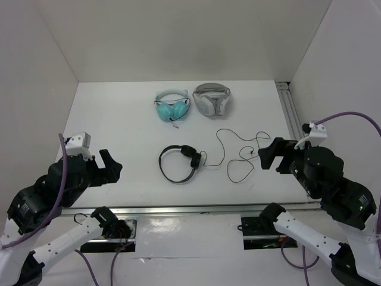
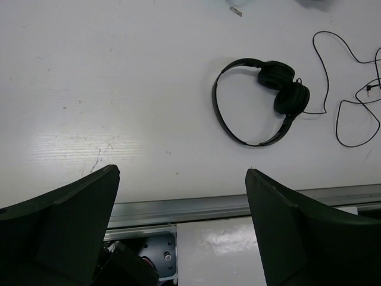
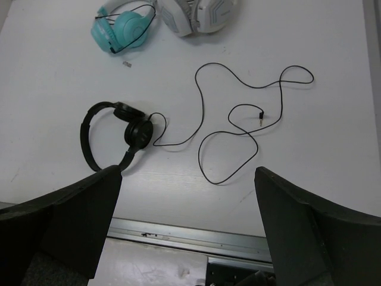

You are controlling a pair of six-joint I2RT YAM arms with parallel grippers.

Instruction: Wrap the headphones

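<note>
The left gripper [image 1: 111, 167] hovers over the counter [image 1: 113, 119] with its jaws spread wide and nothing between them. The right gripper [image 1: 269, 155] is spread just as wide and is also empty. The black headphones [image 1: 191, 156] lie flat on the counter between the two grippers, well apart from both. From the left gripper they sit ahead and off to the right. From the right gripper they sit ahead and to the left, with the headband [image 3: 85, 134] farthest from it. The two ear pads [image 3: 139, 132] rest together, touching. The cable [image 3: 202, 104] trails from them in loose loops toward the right gripper, straight ahead of its open jaws, and the plug [image 3: 261, 116] lies inside those loops. Farther beyond both grippers lie teal headphones [image 1: 169, 108] and white-and-grey headphones [image 1: 211, 100], side by side.
</note>
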